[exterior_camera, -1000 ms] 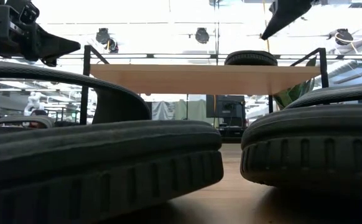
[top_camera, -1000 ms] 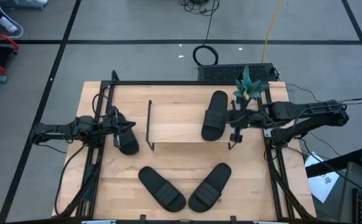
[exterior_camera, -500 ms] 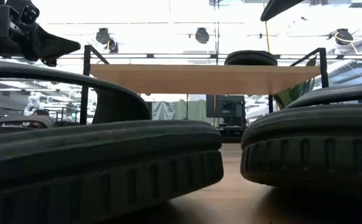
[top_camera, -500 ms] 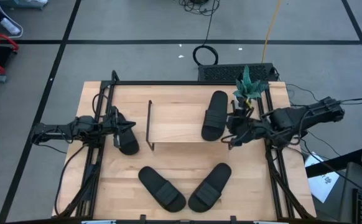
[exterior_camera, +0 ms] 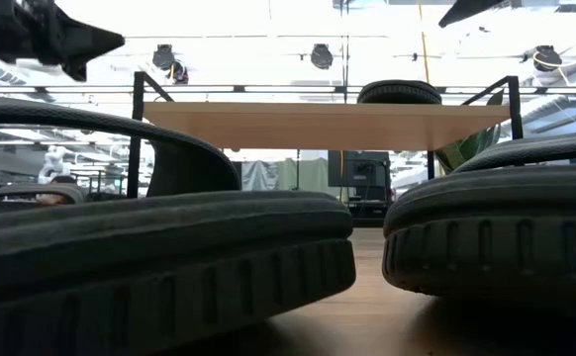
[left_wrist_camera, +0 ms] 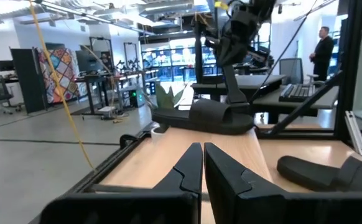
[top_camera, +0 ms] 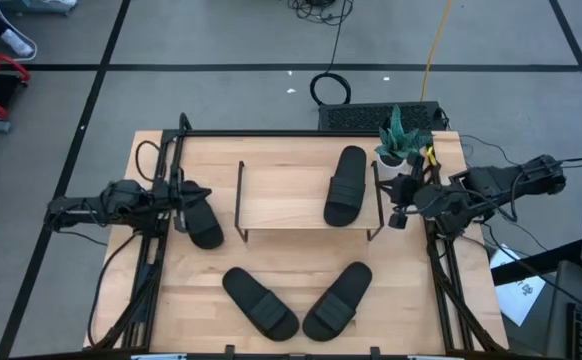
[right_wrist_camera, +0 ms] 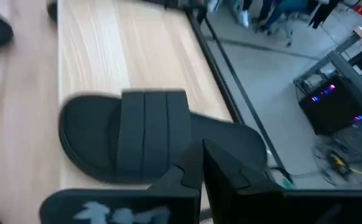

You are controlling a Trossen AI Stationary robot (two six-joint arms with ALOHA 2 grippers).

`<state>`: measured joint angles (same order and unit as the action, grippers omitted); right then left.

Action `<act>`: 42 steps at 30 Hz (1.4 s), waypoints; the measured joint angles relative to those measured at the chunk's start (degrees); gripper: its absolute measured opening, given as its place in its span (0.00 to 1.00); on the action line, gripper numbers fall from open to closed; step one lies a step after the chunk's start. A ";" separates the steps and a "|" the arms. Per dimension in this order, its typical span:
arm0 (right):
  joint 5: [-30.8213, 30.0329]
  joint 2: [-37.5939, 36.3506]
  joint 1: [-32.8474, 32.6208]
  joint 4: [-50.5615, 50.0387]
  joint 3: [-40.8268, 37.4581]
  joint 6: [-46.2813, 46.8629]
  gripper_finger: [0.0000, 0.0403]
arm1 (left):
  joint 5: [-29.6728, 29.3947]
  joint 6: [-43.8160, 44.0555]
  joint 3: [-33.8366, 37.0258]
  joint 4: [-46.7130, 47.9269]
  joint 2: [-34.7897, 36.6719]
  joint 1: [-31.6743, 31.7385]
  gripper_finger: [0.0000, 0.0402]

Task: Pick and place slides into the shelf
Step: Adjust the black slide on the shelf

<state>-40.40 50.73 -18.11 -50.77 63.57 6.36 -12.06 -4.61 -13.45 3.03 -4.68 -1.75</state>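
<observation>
One black slide (top_camera: pixel 346 186) lies lengthwise on the right part of the shelf (top_camera: pixel 281 195), sole down on its wooden top; the low view shows the slide (exterior_camera: pixel 399 92) above the plank (exterior_camera: pixel 328 124). A second slide (top_camera: pixel 203 225) lies on the table left of the shelf. Two more slides (top_camera: pixel 261 302) (top_camera: pixel 338 300) rest near the table's near edge. My left gripper (top_camera: pixel 183 197) (left_wrist_camera: pixel 203 163) is shut and hovers just beside the left slide. My right gripper (top_camera: pixel 399 210) (right_wrist_camera: pixel 198 167) is shut, right of the shelf's right frame, facing the slide on the shelf (right_wrist_camera: pixel 137 137).
A small potted plant (top_camera: pixel 401 142) stands at the table's far right corner, close to my right arm. Black rails (top_camera: pixel 156 250) run along the table's left and right sides. Bare wood lies on the shelf's left part (top_camera: pixel 271 190) and between shelf and near slides.
My right gripper has drawn back from the shelf's right end toward the table's right edge and risen, leaving the slide lying on the shelf. My left gripper has pulled back a little toward the table's left edge. The slides have stayed put.
</observation>
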 joint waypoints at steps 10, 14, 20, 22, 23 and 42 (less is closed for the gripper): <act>3.25 -8.66 0.00 25.62 -16.10 -5.24 0.00 | -0.13 -3.07 -17.90 -0.20 -30.53 0.00 0.05; 3.18 -11.11 0.00 34.01 -21.01 -5.91 0.00 | -0.05 -5.49 -25.08 0.07 -42.85 -0.01 0.05; 4.38 -14.00 0.00 42.55 -29.23 -6.37 0.00 | -0.04 -8.88 -34.47 -0.13 -56.84 -0.01 0.05; 4.67 -14.75 0.00 46.14 -31.78 -7.09 0.00 | -0.02 -9.88 -37.46 0.02 -60.40 -0.01 0.06; 4.69 -15.07 0.00 47.50 -32.94 -7.07 0.00 | 0.07 -10.16 -39.02 0.08 -62.02 -0.01 0.06; 4.56 -18.73 0.00 52.65 -34.81 -13.10 0.00 | 0.01 -13.70 -69.64 6.57 -92.78 -0.25 0.75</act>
<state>-35.83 32.00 -18.11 1.89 28.77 -6.74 -12.04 -18.32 -83.10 9.60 -97.46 -2.00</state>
